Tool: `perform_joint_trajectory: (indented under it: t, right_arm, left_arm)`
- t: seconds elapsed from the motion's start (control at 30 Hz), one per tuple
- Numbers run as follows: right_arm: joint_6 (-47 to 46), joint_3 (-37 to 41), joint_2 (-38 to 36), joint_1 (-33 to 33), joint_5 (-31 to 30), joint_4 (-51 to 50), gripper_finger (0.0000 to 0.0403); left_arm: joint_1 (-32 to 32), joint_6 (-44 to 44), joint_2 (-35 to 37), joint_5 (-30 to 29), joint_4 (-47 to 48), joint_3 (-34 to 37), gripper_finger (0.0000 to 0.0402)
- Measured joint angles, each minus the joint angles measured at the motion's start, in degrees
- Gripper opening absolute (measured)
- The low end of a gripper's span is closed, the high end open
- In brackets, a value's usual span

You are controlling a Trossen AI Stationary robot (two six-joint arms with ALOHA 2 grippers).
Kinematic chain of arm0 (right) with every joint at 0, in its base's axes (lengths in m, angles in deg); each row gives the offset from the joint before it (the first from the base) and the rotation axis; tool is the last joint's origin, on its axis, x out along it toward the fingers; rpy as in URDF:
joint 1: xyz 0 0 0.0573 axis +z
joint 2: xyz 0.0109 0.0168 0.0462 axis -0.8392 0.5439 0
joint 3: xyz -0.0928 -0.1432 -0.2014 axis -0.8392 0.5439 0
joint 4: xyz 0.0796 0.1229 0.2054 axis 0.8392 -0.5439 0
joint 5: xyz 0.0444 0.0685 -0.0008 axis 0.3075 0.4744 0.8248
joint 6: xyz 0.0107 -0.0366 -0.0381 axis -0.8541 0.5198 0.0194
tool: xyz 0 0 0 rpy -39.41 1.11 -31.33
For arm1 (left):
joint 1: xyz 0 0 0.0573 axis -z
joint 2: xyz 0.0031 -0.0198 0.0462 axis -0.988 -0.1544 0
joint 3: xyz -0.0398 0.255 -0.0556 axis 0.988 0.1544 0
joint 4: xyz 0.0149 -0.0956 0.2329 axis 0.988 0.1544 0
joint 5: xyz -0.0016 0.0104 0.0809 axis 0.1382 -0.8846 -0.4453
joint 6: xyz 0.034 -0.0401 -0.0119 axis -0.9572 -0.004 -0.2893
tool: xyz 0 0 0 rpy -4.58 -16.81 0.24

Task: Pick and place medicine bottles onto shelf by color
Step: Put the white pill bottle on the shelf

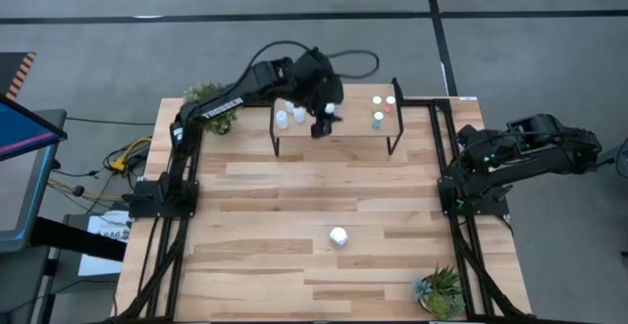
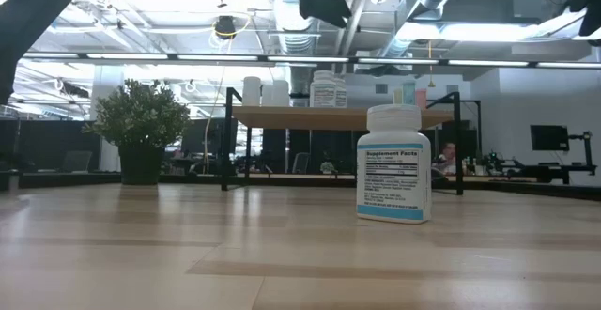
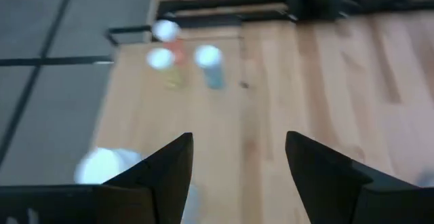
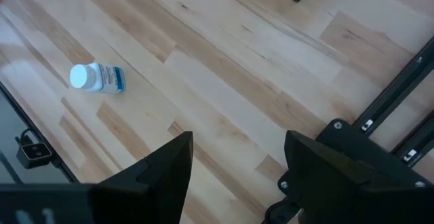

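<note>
The light wood worktop (image 1: 255,216) carries a small shelf (image 1: 353,123) with black legs, standing near its far edge, midway between the sides. One white medicine bottle with a blue-edged label (image 1: 339,236) stands alone toward the near edge. A potted plant (image 1: 211,103) sits at the far left corner and another plant (image 1: 439,290) at the near right corner. On the shelf top, white bottles (image 1: 289,116) cluster toward its left end and small coloured bottles (image 1: 381,108) toward its right end.
</note>
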Motion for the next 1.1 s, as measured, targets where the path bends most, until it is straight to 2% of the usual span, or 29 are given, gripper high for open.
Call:
perform_joint_trajectory:
  t: [0.13, 0.27, 0.47, 0.57, 0.7, 0.8, 0.93, 1.03, 1.1]
  right_arm:
    - [4.5, 0.0, 0.0, 0.0, -0.28, 2.25, 0.0255]
    - [13.62, -0.02, 1.42, 0.02, -0.43, 11.48, 0.0255]
    - [23.37, -0.04, 6.8, 0.33, -0.24, 14.89, 0.0255]
    - [25.63, -0.02, 9.93, 1.72, 0.63, 14.96, 0.0255]
    - [26.34, -0.03, 15.08, 5.42, 0.82, 14.97, 0.0255]
    - [26.52, 0.0, 18.24, 9.61, 0.24, 15.31, 0.0255]
    - [23.71, 1.71, 19.46, 17.46, -6.76, 20.72, 0.0255]
    - [17.61, 5.92, 19.13, 23.24, -12.96, 27.06, 0.0255]
    - [12.96, 8.73, 19.23, 26.2, -14.9, 29.43, 0.0255]
  left_arm:
    - [2.53, -2.16, 0.5, 0.12, 8.07, 0.0, 0.0222]
    - [4.61, -3.43, 0.53, 0.33, 18.0, 0.02, 0.0222]
    - [7.39, 3.99, 0.53, 0.44, 29.05, 0.01, 0.0222]
    - [9.68, 7.89, 1.06, 0.93, 28.79, 1.63, 0.0222]
    - [13.11, 8.91, 2.7, 3.26, 28.91, 3.88, 0.0222]
    - [15.61, 9.34, 4.23, 3.48, 29.0, 7.19, 0.0222]
    - [18.4, 11.53, 9.02, 3.32, 28.99, 14.8, 0.0222]
    - [20.74, 15.35, 14.85, 3.17, 27.8, 23.45, 0.0222]
    - [22.57, 17.95, 19.36, 3.04, 24.1, 29.64, 0.0222]
